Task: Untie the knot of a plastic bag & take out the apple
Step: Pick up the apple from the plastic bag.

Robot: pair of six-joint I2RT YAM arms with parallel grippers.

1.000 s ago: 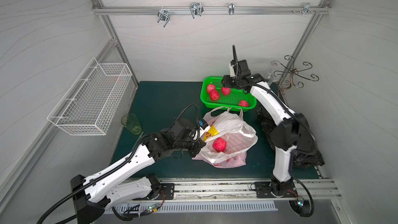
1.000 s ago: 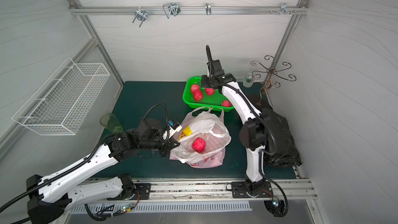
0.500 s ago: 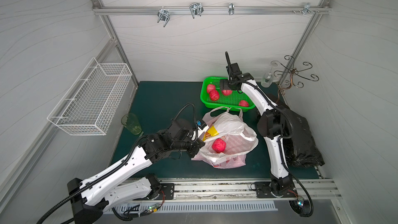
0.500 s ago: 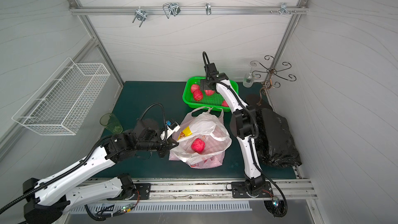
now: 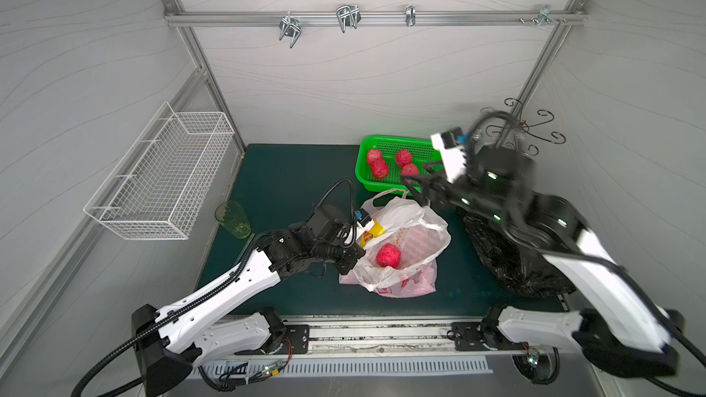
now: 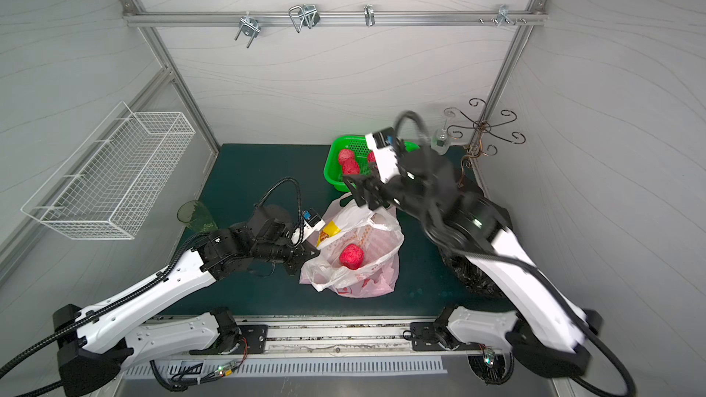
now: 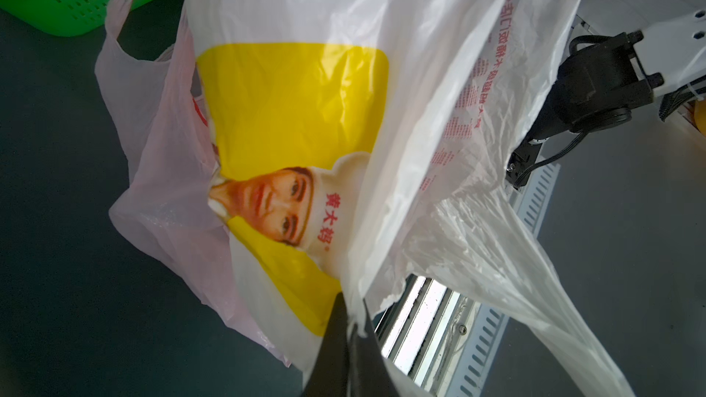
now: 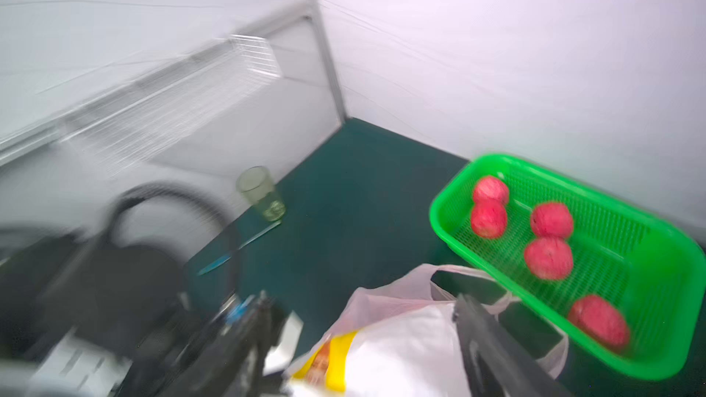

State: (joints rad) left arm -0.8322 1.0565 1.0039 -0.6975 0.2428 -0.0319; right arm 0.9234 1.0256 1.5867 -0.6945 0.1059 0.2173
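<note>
Red apple [image 5: 388, 255], white-and-yellow bag [image 5: 418, 219], green basket [image 5: 363, 169]

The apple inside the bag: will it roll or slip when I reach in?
Probably rolls: the apple is round and lies loose inside the bag. The film looks thin and floppy, so it may sag over the fruit if the left pincer releases.

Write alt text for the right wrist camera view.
Five red apples lie in a green basket on a dark green table, all softened by motion blur. In the foreground the right hand hangs open over a white plastic bag with a yellow print; a green cup stands near the wall.
</note>
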